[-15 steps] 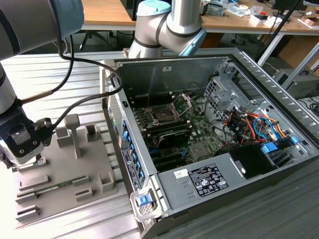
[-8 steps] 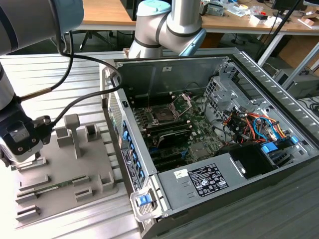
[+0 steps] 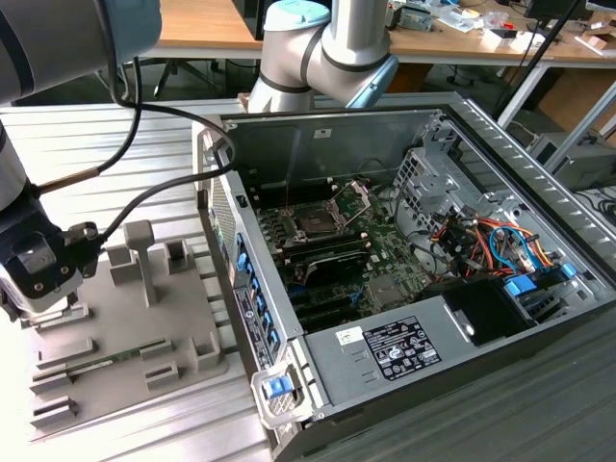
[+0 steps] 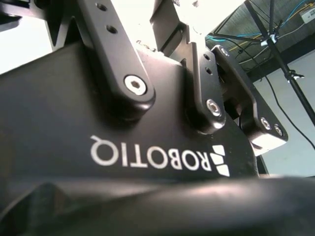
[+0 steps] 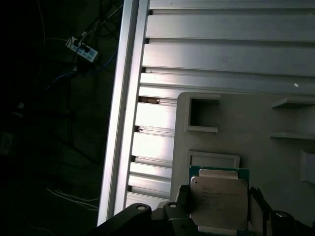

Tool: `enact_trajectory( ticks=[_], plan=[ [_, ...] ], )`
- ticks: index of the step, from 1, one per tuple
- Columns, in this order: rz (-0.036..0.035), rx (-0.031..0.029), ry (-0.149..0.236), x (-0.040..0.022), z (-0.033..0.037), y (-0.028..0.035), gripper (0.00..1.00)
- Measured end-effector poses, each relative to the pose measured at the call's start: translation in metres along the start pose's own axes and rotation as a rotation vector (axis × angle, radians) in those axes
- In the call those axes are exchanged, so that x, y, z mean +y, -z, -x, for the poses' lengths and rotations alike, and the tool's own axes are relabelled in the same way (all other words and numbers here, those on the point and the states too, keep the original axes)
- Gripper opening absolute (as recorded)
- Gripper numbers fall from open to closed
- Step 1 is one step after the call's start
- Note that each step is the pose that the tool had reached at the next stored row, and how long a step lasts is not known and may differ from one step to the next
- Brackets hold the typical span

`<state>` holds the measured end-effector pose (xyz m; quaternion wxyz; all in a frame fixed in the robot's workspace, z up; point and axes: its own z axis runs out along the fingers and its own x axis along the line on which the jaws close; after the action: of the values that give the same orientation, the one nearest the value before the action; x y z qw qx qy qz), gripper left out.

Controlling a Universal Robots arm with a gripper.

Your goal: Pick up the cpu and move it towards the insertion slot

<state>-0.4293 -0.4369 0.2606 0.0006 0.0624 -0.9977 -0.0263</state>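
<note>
In the exterior view, the arm's wrist (image 3: 37,262) hangs low at the exterior view's left, over a grey fixture tray (image 3: 115,313) on the ribbed metal counter (image 3: 125,135). Well apart from it, toward the exterior view's right, an open computer case (image 3: 327,135) lies on its side. On the board inside, the insertion slot (image 3: 314,222) shows a dark centre in a silver frame, with its retaining plate (image 3: 358,195) hinged up. In the first wrist view, the cpu (image 5: 219,199) lies silvery top up with a green edge showing. It sits between the fingers (image 5: 183,200) of the hand (image 5: 219,209), which stand against two opposite edges and seem clamped on it. Just beside the cpu is a shallow square recess (image 5: 214,160) in the tray; whether the cpu is clear of the tray I cannot tell. In the second wrist view, the hand's black housing (image 4: 64,123) and link bars (image 4: 118,54) are seen close up. By my judgement, the slot lies across the tray and over the case wall from the cpu.
</note>
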Motion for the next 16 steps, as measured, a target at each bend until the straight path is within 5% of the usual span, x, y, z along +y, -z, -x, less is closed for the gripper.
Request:
enact_trajectory(
  ticks=[16],
  plan=[
    [0.0068,-0.0008,0.000,0.0002,0.0000,0.0040,0.55]
  ],
)
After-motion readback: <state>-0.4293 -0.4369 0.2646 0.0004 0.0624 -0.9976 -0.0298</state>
